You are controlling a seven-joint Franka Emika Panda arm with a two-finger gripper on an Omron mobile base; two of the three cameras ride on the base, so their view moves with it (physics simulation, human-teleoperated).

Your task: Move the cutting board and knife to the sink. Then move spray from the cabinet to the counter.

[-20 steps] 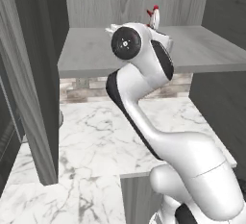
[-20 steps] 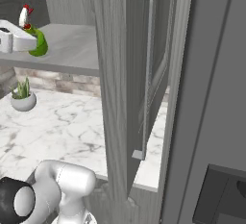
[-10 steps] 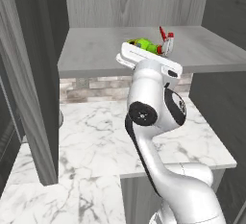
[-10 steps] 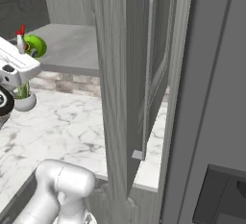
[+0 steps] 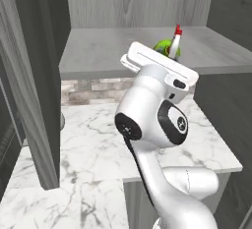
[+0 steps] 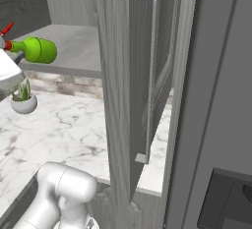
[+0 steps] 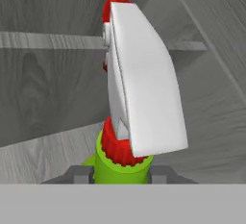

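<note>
The spray (image 6: 37, 49) lies tipped in the gripper (image 7: 122, 172) at the cabinet (image 5: 142, 2) shelf's front edge. Its jaws look closed on the green neck. It seems light, slick plastic, so that neck suits. Rightward, the open door (image 6: 123, 75) crowds; the counter (image 5: 93, 139) below offers room

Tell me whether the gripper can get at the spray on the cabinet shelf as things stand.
Probably yes. In the hand view the spray sits right between the fingers, its trigger top rising ahead with nothing in between. The cabinet shelf lies open in front, though whether the gripper has actually clamped it is unclear.
</note>
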